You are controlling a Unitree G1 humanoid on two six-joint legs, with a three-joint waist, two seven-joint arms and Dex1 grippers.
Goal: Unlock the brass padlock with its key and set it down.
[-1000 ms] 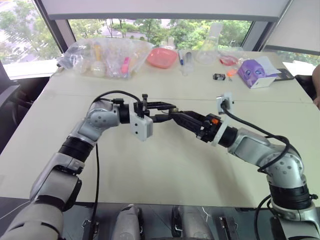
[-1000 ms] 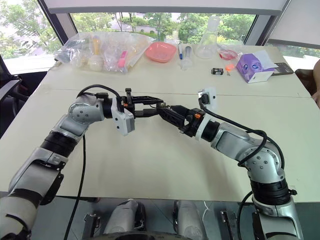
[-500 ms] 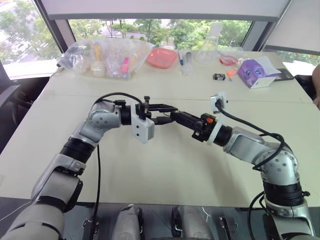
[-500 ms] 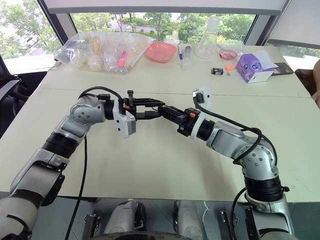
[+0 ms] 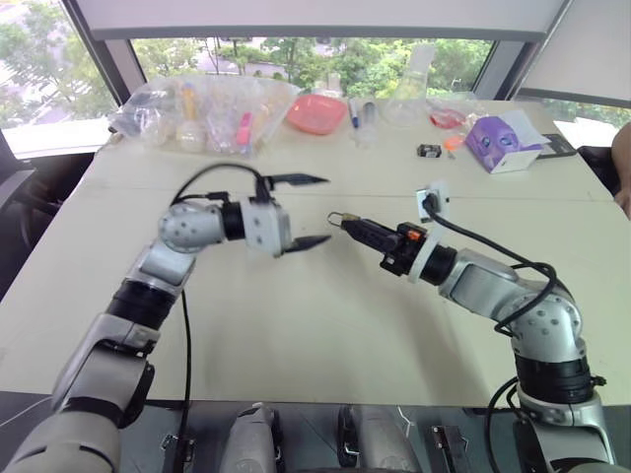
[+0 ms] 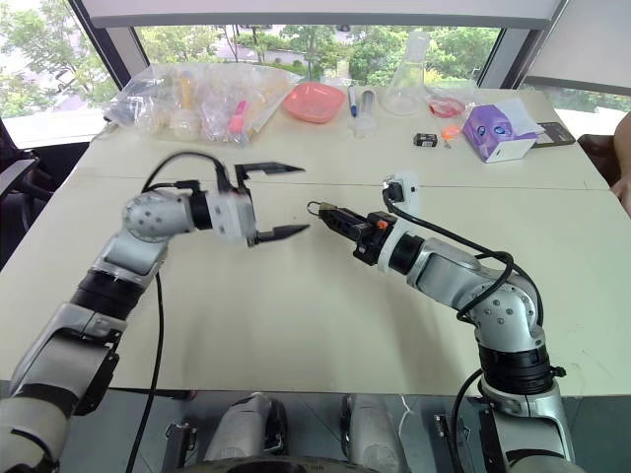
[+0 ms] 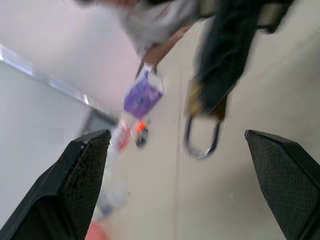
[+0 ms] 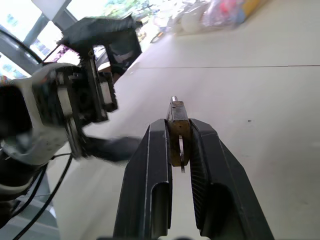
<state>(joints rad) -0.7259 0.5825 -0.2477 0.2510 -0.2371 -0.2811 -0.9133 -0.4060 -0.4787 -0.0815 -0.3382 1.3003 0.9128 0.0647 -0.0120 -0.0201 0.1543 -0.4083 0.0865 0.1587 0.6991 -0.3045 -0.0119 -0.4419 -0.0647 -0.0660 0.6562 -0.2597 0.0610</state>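
Observation:
The brass padlock is pinched between the fingers of my right gripper, which is shut on it and held above the middle of the table. Its thin silvery shackle sticks out past the fingertips, toward my left gripper. My left gripper stands wide open a short way to the left of the padlock, touching nothing, one finger above and one below. The key sticks out of the padlock's other end, between my right gripper's fingers.
Along the far edge lie a clear plastic bag of items, a pink tray, a glass flask, a small black-and-white box and a purple box. A person's arm shows at the right edge.
The two grippers were tip to tip at the padlock. My right gripper closed on it; my left gripper has opened wide, rolled and drawn back to the left.

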